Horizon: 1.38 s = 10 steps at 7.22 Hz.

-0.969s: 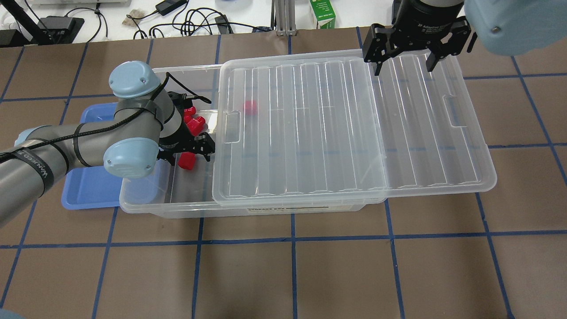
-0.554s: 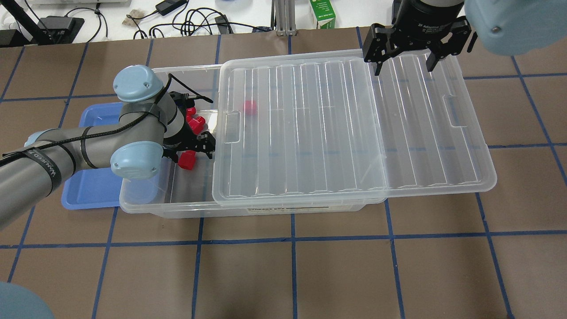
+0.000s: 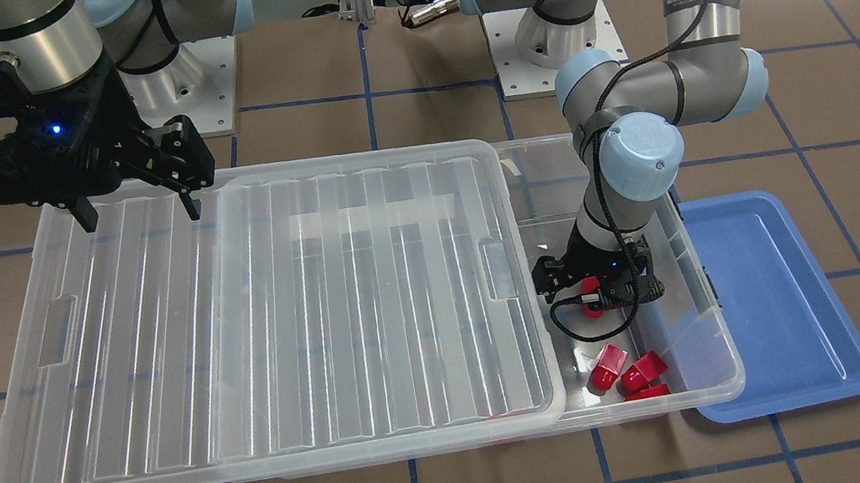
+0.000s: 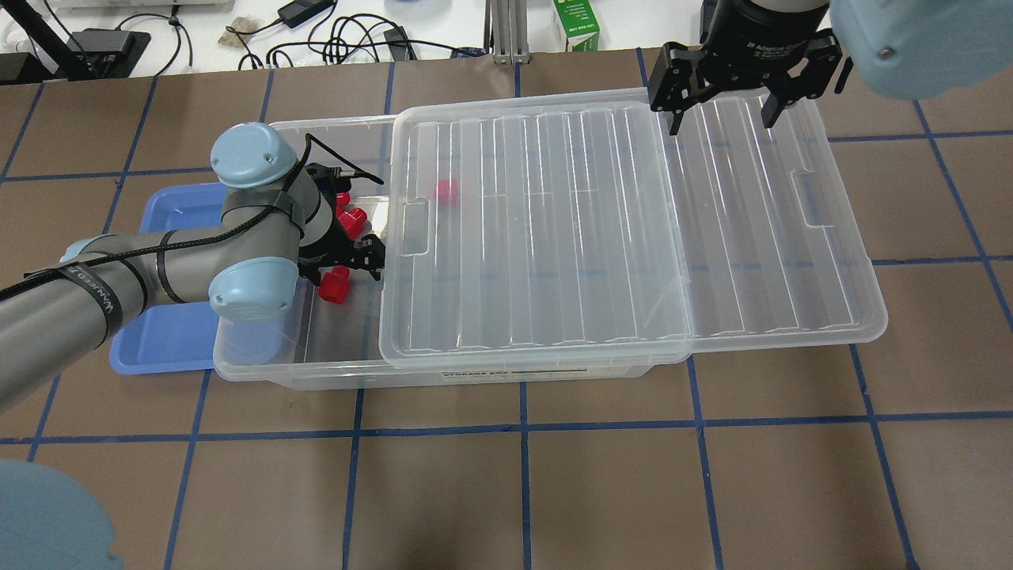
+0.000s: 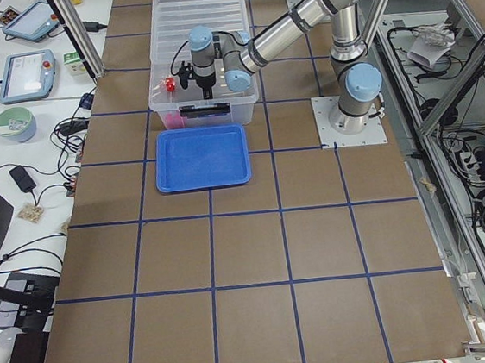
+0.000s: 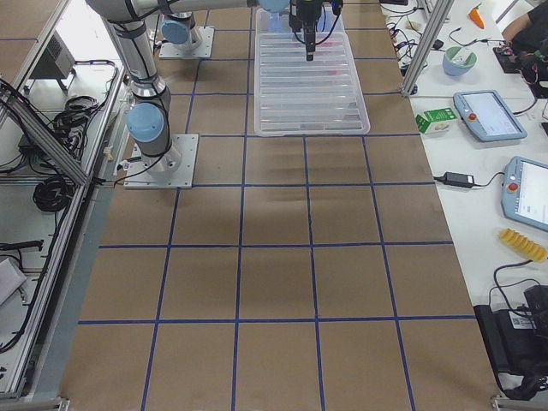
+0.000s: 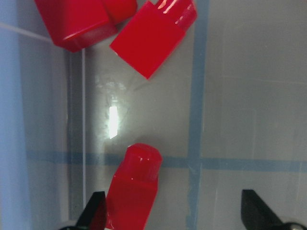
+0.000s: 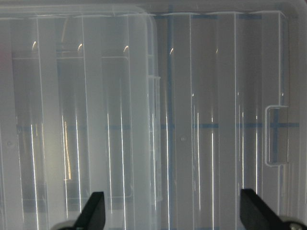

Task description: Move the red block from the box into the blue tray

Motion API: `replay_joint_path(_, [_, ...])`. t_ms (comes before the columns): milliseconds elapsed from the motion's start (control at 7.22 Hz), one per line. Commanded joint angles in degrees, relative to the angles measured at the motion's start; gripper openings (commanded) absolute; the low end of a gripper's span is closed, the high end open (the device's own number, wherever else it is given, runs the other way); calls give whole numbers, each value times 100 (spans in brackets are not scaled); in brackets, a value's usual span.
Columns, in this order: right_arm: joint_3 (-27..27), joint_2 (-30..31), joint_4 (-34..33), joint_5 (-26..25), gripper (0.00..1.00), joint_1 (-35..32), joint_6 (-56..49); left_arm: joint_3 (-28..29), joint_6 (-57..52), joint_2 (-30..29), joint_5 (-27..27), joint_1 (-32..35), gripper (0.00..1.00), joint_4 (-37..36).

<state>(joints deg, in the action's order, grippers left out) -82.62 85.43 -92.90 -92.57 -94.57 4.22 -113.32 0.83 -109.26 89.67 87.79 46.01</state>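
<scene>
Brown tabletop, gridded in blue tape, with a white bench along its far edge carrying cables and a green carton. The box lies across the middle. Its lid is slid toward the robot's right and overhangs that end, so only the left end is uncovered. Down in that gap is the left hand, fingers spread wide. The red block lies on the box floor between them, close against one finger, not gripped. Spare blocks cluster just beyond, and a lone block shows through the lid. The tray sits just beside the box's left end, the left arm crossing over it. The right hand hangs spread above the lid's far edge, holding nothing.
</scene>
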Motion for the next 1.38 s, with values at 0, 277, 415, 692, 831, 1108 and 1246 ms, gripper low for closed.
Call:
replay_joint_path(0, [0, 0, 0, -7, 100, 0, 0, -6, -12, -25, 16, -25, 100, 4])
replay_joint_path(277, [0, 0, 0, -7, 100, 0, 0, -6, 5, -157, 7, -42, 100, -5])
replay_joint_path(415, [0, 0, 0, -7, 100, 0, 0, 3, 14, -157, 7, -42, 100, -13])
replay_joint_path(692, [0, 0, 0, -7, 100, 0, 0, 3, 14, -166, 7, -34, 77, -13])
replay_joint_path(831, [0, 0, 0, -15, 100, 0, 0, 37, 14, -149, 16, -34, 77, -13])
replay_joint_path(1108, [0, 0, 9, -7, 100, 0, 0, 55, 40, -157, 16, -34, 75, -22])
replay_joint_path(1246, [0, 0, 9, -7, 100, 0, 0, 73, 67, -149, 16, -42, 28, -31])
